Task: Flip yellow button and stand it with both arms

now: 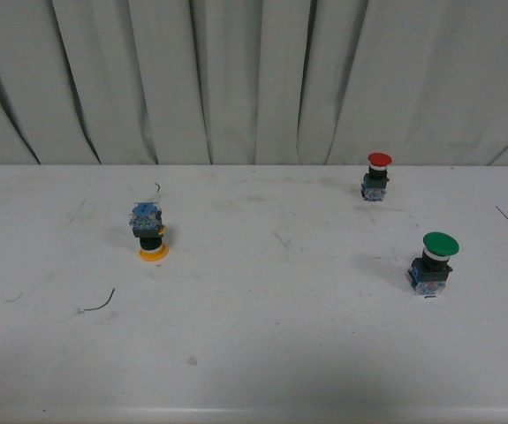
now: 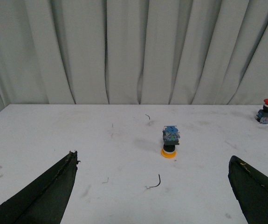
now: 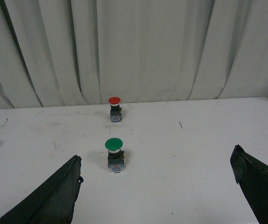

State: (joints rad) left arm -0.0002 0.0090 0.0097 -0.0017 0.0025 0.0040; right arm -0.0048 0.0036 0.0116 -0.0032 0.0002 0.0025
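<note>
Starting at the left hand [image 2: 153, 157]: spread wide, gripping nothing, hovering low over the desk [image 1: 254, 371]. Straight ahead of it and a fair way off: the yellow button [image 2: 170, 140], upside down, standing on its cap with the blue base on top. So long axis vertical, just the wrong way up. Parked in the left half of the desk, roughly midway between the near and far edges. Clearly nearer the left hand than the right, so probably the left one's grab to open with. Only a curly wire scrap [image 2: 156, 182] lying flat between hand and button, nothing to really block a straight reach.

Over to the right hand [image 3: 157, 154]: also spread apart and empty. Pointed at the green-capped switch [image 3: 114, 155] instead, with the red-capped switch [image 3: 114, 108] behind that, near the far edge. Both upright, both in the right half, well apart from the yellow one. Worth keeping in mind for the two-arm bit: would likely mean swinging the right hand leftward past the green one without clipping it.
</note>
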